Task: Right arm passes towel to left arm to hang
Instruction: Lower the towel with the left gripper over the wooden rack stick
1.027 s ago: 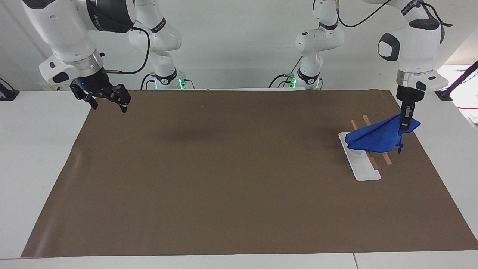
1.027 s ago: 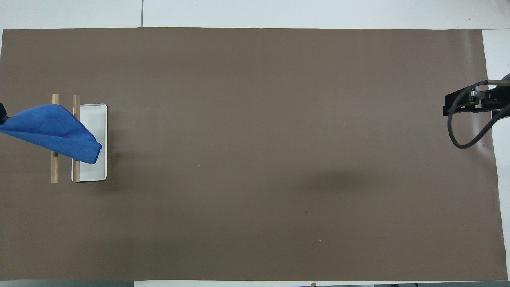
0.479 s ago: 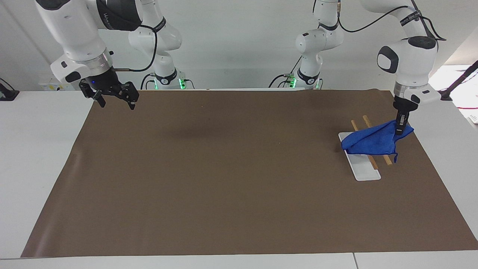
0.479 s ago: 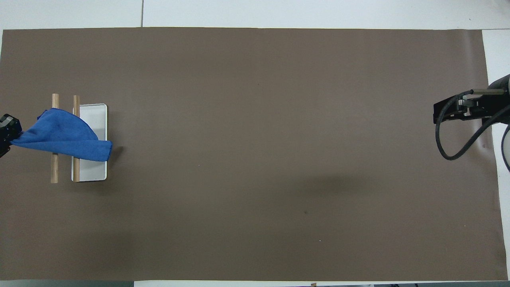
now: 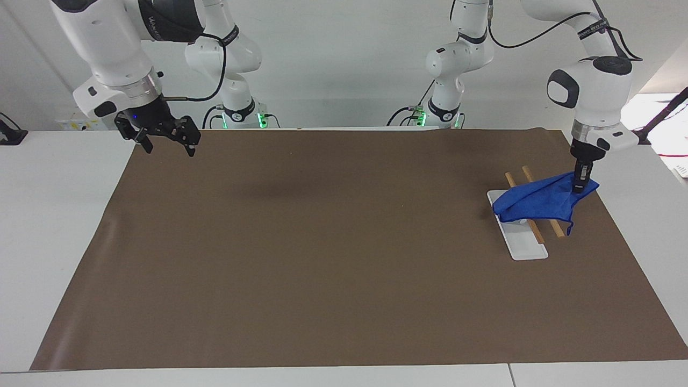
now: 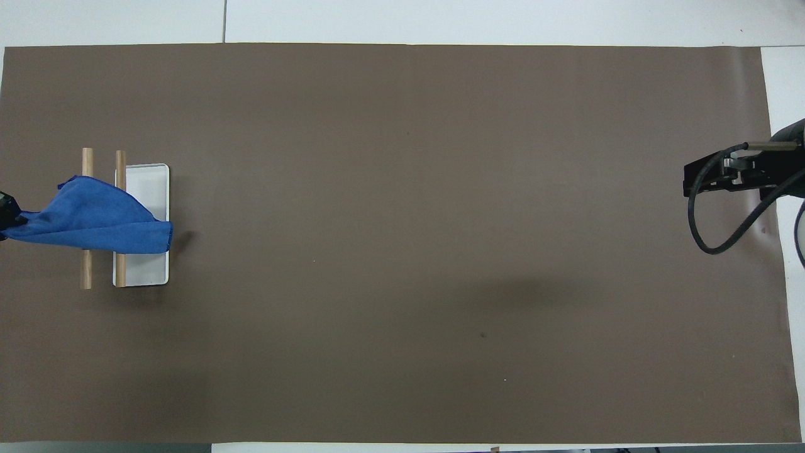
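The blue towel (image 5: 535, 201) (image 6: 94, 220) lies draped across the two wooden rods (image 5: 557, 230) (image 6: 86, 274) of a rack with a white base (image 5: 525, 248) (image 6: 148, 270), at the left arm's end of the table. My left gripper (image 5: 578, 187) points down at a slant, shut on the towel's corner, which stays lifted beside the outer rod. In the overhead view only a sliver of the left gripper (image 6: 5, 211) shows at the edge. My right gripper (image 5: 167, 146) (image 6: 723, 176) hangs open and holds nothing over the mat's edge at the right arm's end.
A large brown mat (image 5: 322, 258) (image 6: 402, 251) covers most of the white table (image 5: 54, 215). A black cable (image 6: 710, 220) loops from the right wrist.
The left gripper has come down with the towel, whose free end has sunk onto the rods and the white base. The right gripper has shifted slightly along the mat's edge.
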You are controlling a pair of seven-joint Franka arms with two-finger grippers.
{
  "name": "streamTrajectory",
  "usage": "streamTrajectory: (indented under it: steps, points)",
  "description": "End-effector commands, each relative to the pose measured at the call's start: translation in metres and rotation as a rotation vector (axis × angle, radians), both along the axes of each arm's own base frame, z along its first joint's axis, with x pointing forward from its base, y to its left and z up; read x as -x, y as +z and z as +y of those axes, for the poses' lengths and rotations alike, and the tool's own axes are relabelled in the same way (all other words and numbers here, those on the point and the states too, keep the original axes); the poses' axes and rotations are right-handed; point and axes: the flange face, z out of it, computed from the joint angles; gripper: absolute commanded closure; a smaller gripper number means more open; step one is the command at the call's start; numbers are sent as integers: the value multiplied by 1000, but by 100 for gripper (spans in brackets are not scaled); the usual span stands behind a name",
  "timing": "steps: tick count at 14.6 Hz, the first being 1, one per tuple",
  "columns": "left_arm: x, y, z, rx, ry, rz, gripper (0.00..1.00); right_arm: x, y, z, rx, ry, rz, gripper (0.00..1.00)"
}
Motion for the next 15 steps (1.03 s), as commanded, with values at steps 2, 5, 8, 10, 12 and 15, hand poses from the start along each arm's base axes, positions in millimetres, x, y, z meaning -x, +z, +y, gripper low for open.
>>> streamTrajectory:
  steps: [2, 5, 8, 10, 12, 15]
  points:
    - [-2, 1, 10, -2, 10, -10, 0, 7, 3, -1, -20, -3, 5, 0]
    - [-26, 31, 11, 53, 39, 23, 0, 7, 3, -2, -20, -3, 0, 0]
    - [-59, 67, -27, 46, -47, 32, 0, 7, 2, -1, -20, -1, 4, 0]
    - [-71, 69, -56, 10, -213, 46, 0, 8, 2, 0, -21, -2, 7, 0]
    - [-74, 67, -86, -34, -408, 79, 0, 6, 2, -2, -22, -4, -1, 0]
    - [-73, 65, -125, -61, -589, 144, 0, 8, 1, -5, -22, -3, 8, 0]
